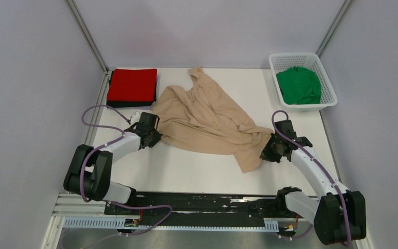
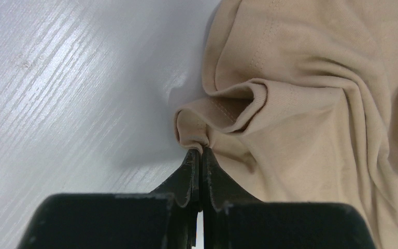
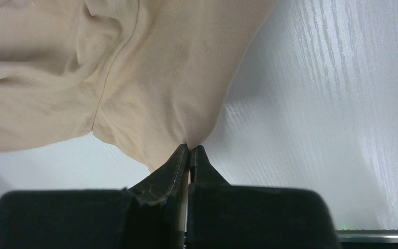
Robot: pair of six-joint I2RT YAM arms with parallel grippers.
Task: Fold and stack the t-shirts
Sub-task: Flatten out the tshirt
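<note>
Crumpled beige-tan cloth t-shirt (image 1: 207,116), edges pinched tight at nine o'clock by left gripper (image 2: 201,153), four o'clock by right gripper (image 3: 189,149); thin holds could slip when stretched.

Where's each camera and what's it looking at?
Top: above, behind the arms, looking down on table, beige t-shirt, red t-shirt, green t-shirt in basket; both arms show.
Left wrist: at the wrist, looks along left tool, shut on beige t-shirt.
Right wrist: at the wrist, looks along right tool, shut on beige t-shirt.
All three share the beige t-shirt.
</note>
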